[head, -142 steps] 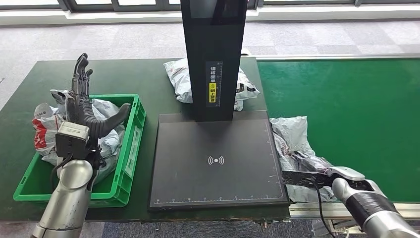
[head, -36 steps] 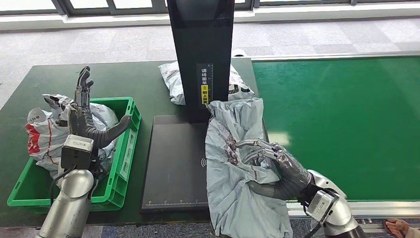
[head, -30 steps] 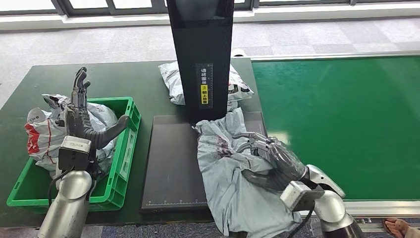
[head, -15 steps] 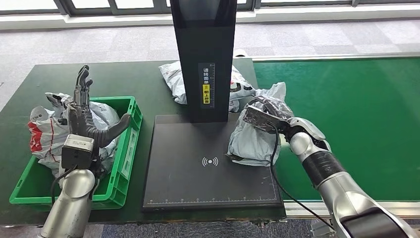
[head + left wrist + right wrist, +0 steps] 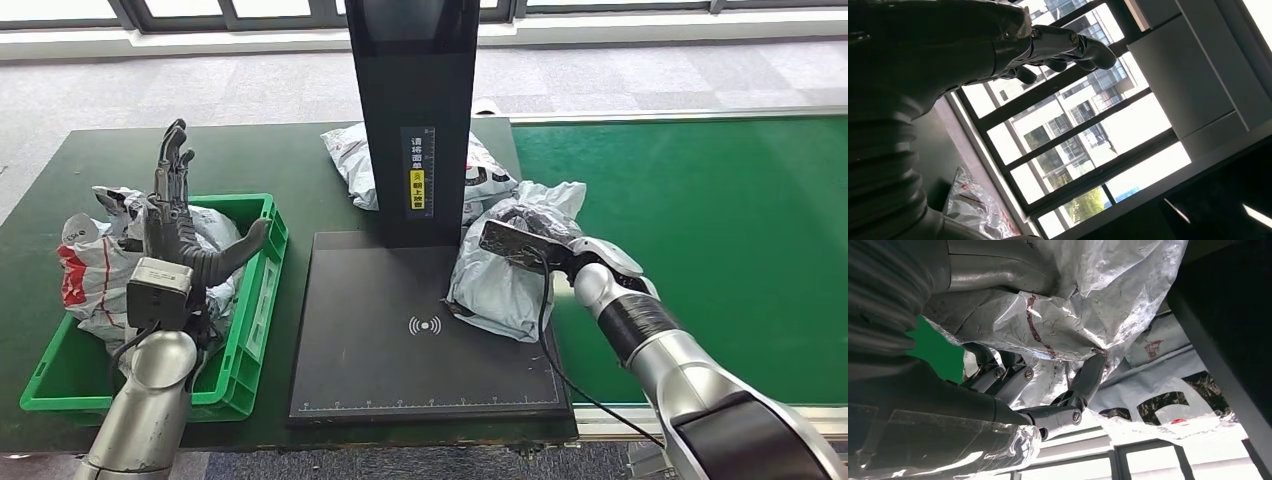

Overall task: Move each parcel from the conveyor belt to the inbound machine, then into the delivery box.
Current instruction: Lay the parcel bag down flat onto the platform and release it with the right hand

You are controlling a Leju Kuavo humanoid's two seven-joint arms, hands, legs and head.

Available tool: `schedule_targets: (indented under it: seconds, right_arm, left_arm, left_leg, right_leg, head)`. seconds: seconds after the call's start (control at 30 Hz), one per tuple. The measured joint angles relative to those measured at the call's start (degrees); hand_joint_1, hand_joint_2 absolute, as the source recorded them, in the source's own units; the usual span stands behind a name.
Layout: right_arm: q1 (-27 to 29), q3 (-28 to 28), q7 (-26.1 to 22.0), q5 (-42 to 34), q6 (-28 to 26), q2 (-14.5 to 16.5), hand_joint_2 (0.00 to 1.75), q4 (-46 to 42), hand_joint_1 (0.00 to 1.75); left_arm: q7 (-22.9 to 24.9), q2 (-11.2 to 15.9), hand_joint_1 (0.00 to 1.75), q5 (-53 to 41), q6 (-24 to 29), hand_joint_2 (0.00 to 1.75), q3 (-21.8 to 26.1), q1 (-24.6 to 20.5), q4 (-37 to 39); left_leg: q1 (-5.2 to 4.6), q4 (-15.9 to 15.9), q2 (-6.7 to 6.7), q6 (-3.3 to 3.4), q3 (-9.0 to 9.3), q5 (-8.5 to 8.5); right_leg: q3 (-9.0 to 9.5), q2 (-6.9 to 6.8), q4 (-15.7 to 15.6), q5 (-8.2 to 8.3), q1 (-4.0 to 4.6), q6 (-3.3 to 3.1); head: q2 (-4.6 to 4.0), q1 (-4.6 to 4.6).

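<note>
A crumpled grey parcel [image 5: 500, 285] is held up over the right side of the black inbound machine's plate [image 5: 400, 345], leaning toward the conveyor belt [image 5: 700, 230]. My right hand [image 5: 530, 228] grips the parcel's top, beside the machine's black column [image 5: 415, 110]. In the right wrist view the fingers [image 5: 1083, 385] curl into the grey parcel [image 5: 1088, 305]. My left hand [image 5: 170, 215] is raised over the green delivery box [image 5: 258, 300], fingers apart and holding nothing. The left wrist view has the left hand's fingers [image 5: 1068, 47] against windows.
Several bagged parcels [image 5: 85, 270] fill the green box and spill over its left wall. Another parcel [image 5: 350, 165] lies behind the column on the dark green table [image 5: 260, 150]. The green belt runs off to the right.
My right hand carried the grey parcel from the plate's front up to its right rear by the column, and the parcel is now held higher over the plate. The left hand barely moved.
</note>
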Motion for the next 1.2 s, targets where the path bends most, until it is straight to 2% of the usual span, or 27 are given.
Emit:
schedule_targets:
  seconds: [0.3,0.47,0.73,1.03,1.2]
  right_arm:
    - [0.04,2.1,-0.61,-0.42,0.81,0.2,1.75,0.25,1.75]
    - [0.07,3.55,-1.6,-1.57,3.27,0.15,1.75,-0.15,1.75]
    - [0.04,10.02,-1.03,-4.97,7.89,0.49,1.75,-5.22,1.75]
    - [-1.31,15.87,1.42,-8.07,7.68,3.68,1.75,-7.1,1.75]
    - [-2.09,18.12,3.98,-8.89,6.41,6.55,1.75,-6.22,1.75]
  left_arm:
    - [0.36,-0.08,0.0,0.56,-0.11,1.75,-1.82,-2.25,1.86]
    - [0.58,-0.34,0.0,0.63,-0.35,1.75,-2.79,-3.75,3.02]
    - [1.2,-1.11,0.0,0.67,-0.02,1.75,-3.82,-5.68,4.41]
    - [0.78,-1.37,0.0,1.09,0.11,1.75,-3.93,-7.19,5.48]
    - [0.72,-1.59,0.0,1.49,0.21,1.75,-4.27,-7.8,6.15]
  left_leg:
    - [0.0,0.01,0.01,0.0,-0.01,0.0]
    - [0.0,0.01,0.01,0.0,-0.01,0.0]
    - [0.01,0.01,0.04,0.0,-0.01,0.0]
    - [0.01,0.01,0.04,-0.01,-0.02,0.01]
    - [0.01,0.01,0.05,-0.01,-0.02,0.01]
  right_leg:
    - [-0.03,0.01,0.0,0.0,0.0,0.0]
    - [-0.04,0.01,0.0,0.0,0.0,0.01]
    - [-0.04,0.06,0.0,0.01,0.01,0.01]
    - [-0.04,0.05,0.0,0.01,0.02,0.01]
    - [-0.05,0.06,0.0,0.01,0.02,0.01]
  head:
    - [0.0,-0.01]
    - [0.0,0.01]
    - [0.0,0.0]
    - [0.0,0.0]
    - [0.0,-0.01]
